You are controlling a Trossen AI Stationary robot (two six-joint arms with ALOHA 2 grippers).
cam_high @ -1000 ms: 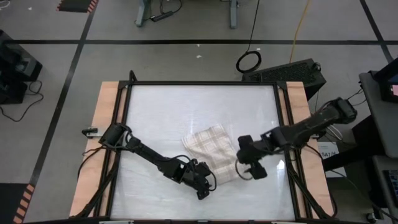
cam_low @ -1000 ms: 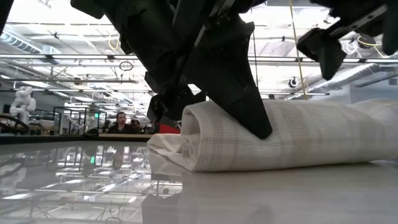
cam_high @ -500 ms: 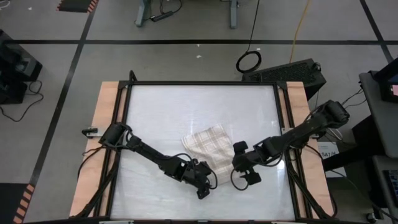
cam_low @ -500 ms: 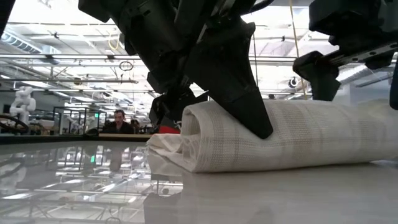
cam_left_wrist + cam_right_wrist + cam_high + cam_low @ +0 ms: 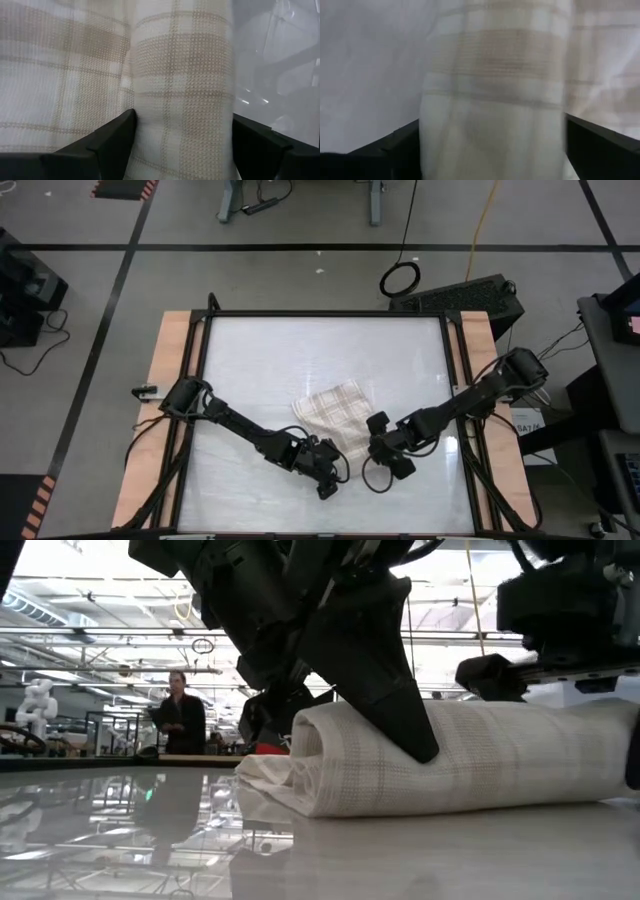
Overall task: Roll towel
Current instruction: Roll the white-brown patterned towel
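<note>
The towel (image 5: 335, 412), cream with tan plaid, lies slantwise near the table's middle. Its near part is wound into a thick roll (image 5: 480, 765) that rests on the table, and the flat remainder spreads toward the far side. My left gripper (image 5: 327, 472) is shut across the roll near its left end. My right gripper (image 5: 382, 452) stands open over the roll's right end, one finger on each side of it (image 5: 492, 100). Whether those fingers touch the cloth I cannot tell. My left gripper spans the roll (image 5: 185, 100) near its left end, with one finger (image 5: 107, 145) on the far side and the other finger (image 5: 395, 700) on the near side. The fingers slant down from above and lie across the roll. The roll stays on the table.
The glossy white table (image 5: 300, 350) has a black frame and wooden side strips. Bare surface lies to the far side and left of the towel. A cable coil (image 5: 400, 278) and a black case lie on the floor beyond the far edge. A person (image 5: 180, 705) stands in the room behind.
My right gripper has come down and moved toward the table's left, turning its wrist as it went, and now straddles the roll's right end. The towel and my left gripper have kept still.
</note>
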